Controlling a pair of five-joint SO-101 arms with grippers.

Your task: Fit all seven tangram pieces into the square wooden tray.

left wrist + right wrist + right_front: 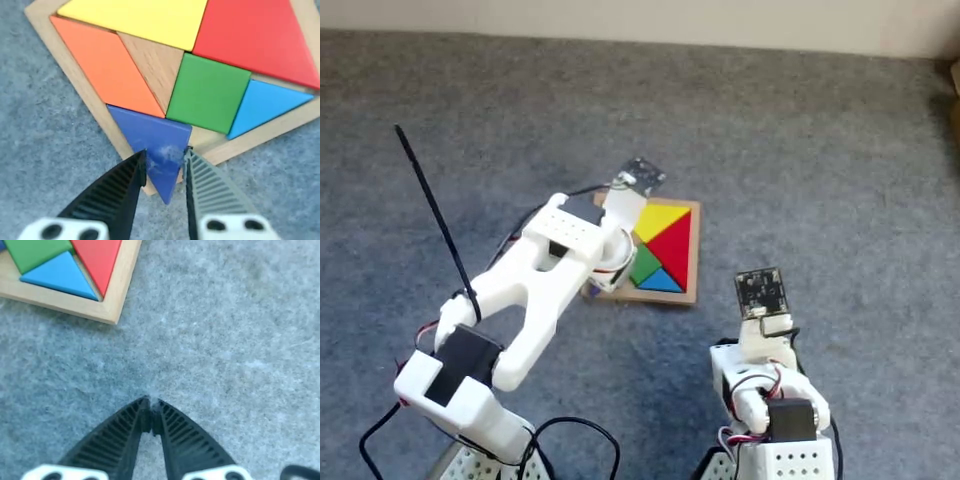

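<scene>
The square wooden tray [76,75] lies on grey carpet and holds a yellow triangle [145,17], a red triangle [255,35], an orange parallelogram [105,65], a green square [207,92] and a light blue triangle [265,102]. A bare wooden triangular gap [155,65] shows between orange, yellow and green. A dark blue triangle [157,140] lies tilted across the tray's rim, and my left gripper [165,155] is shut on its pointed end. My right gripper [151,407] is shut and empty above the carpet, a little short of the tray's corner [112,315].
Seen from above, the left arm [560,260] covers the left side of the tray [695,250], while the right arm [770,340] stands below the tray's right corner. A thin black cable [430,205] rises at the left. Grey carpet surrounds the tray.
</scene>
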